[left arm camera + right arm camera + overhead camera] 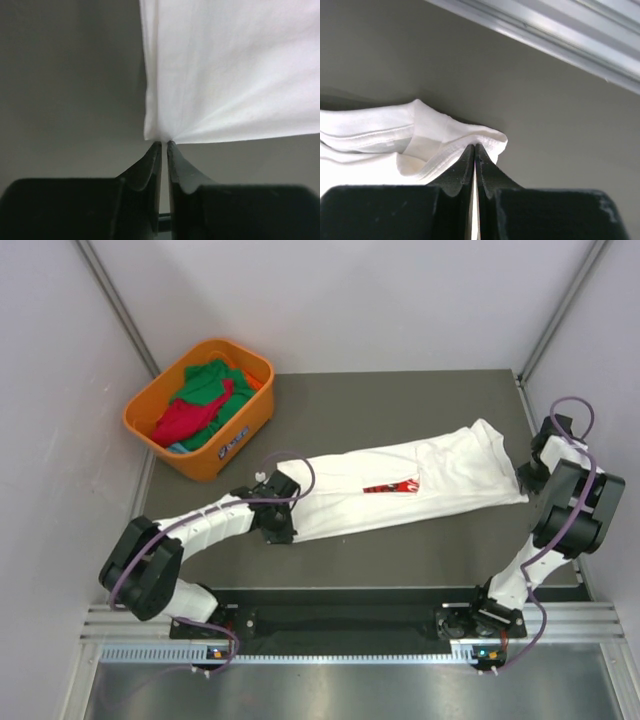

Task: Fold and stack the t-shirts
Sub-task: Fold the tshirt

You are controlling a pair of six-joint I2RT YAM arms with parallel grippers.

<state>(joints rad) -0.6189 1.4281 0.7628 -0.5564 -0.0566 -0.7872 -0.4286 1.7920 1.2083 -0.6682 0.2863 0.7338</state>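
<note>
The white t-shirt [400, 485] lies folded lengthwise into a long strip across the table, a bit of its red chest print [390, 486] showing at the fold. My left gripper [277, 523] is shut on the strip's left corner [160, 131]; the cloth fans out from the tips. My right gripper [527, 472] is shut on the collar end [485, 140] at the strip's right end. A green t-shirt [210, 383] and a red t-shirt [185, 420] lie crumpled in the orange basket.
The orange plastic basket [240, 430] stands at the table's back left corner. Metal frame posts [120, 305] rise by the walls on both sides. The table's right edge and a rail [560, 35] lie just beyond my right gripper.
</note>
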